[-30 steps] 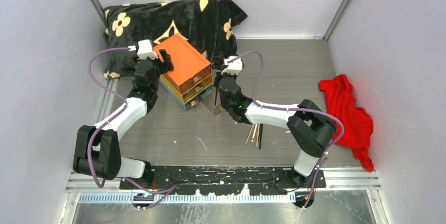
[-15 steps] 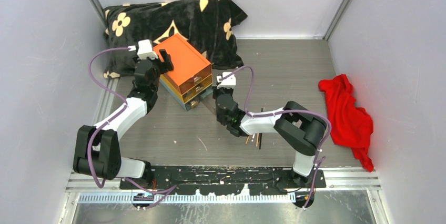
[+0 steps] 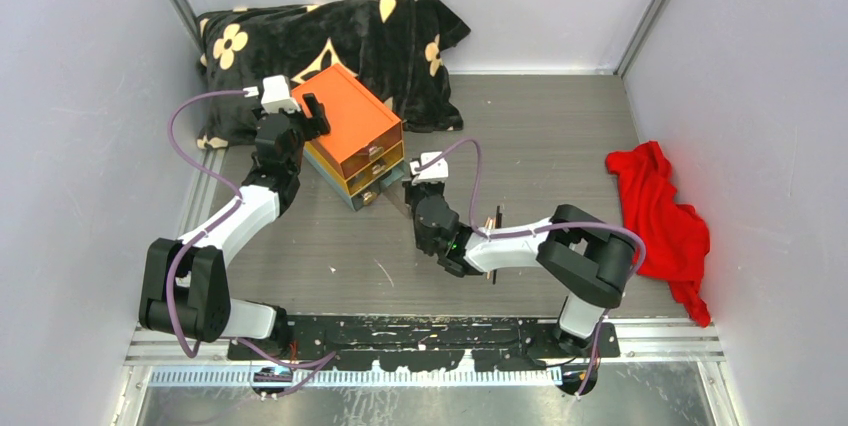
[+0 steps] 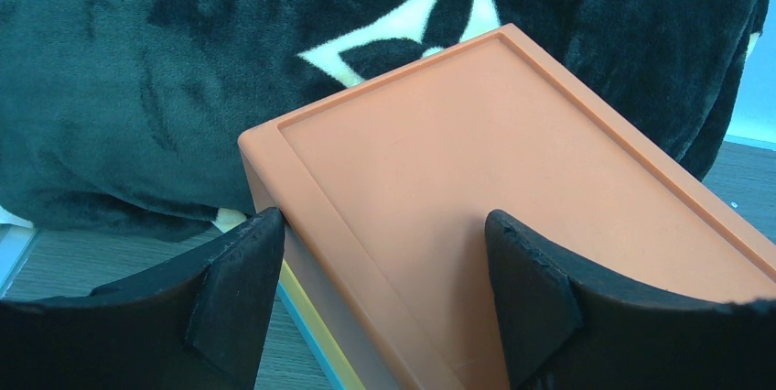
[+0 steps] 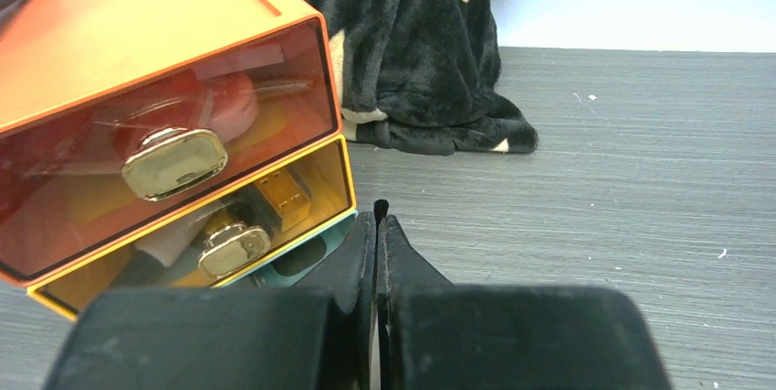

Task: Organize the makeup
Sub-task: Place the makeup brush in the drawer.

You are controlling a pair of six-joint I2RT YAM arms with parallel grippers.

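A round pink compact (image 5: 231, 102) is seen inside the orange top drawer of the drawer box (image 5: 137, 24), and a gold lipstick (image 5: 279, 196) in the yellow drawer beneath. Thin brushes (image 3: 497, 218) are spotted on the bench (image 5: 622, 189), partly hidden under the right arm. The right end effector (image 5: 380, 214) is held pressed together on a thin black brush or pencil, just in front of the lowest drawer and near the lipstick. The left end effector (image 4: 384, 225) is spread astride a corner of the box's lid, one finger against its side and one on top. A black flowered blanket (image 3: 340, 31) is heaped behind.
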